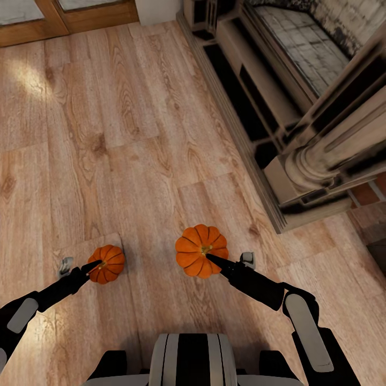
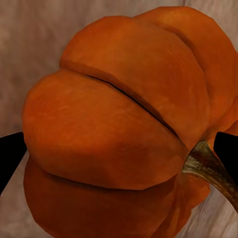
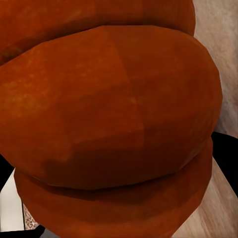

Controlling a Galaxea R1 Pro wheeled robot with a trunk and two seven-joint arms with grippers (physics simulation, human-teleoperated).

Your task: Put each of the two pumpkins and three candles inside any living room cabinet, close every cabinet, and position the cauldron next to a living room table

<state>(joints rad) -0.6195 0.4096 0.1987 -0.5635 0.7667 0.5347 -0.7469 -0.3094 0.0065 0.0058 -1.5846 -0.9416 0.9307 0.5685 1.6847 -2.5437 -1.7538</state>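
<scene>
1. Here, two pumpkins are held out over the wooden floor (image 1: 134, 134) in front of the robot: the left pumpkin (image 1: 106, 263) at the tip of the left arm, the right pumpkin (image 1: 201, 250) at the tip of the right arm, well apart from each other.
2. The left gripper (image 1: 94, 265) is clamped on the left pumpkin; in the left wrist view the orange ribs (image 2: 119, 119) sit between two black fingers (image 2: 10, 158) at either side, with the curved tan stem (image 2: 210, 171) beside one of them.
3. The right gripper (image 1: 214, 261) grips the right pumpkin; in the right wrist view its ribbed flank (image 3: 109, 114) lies close up between black fingertips (image 3: 225, 153) at the edges.
4. The floor is light plank wood with strong grain, and a bright patch of light falls on it at the far left.
5. To the right stands a stone fireplace surround (image 1: 300, 123) with a round column (image 1: 327, 155) on a stepped base; its edge runs diagonally away from the robot.
6. Reddish brick paving (image 1: 370, 195) shows beyond the column base.
7. At the far edge, a wooden door frame (image 1: 64, 21) runs along the top left.
8. Between the fireplace base and the left side, the boards lie open ahead of both arms.
</scene>
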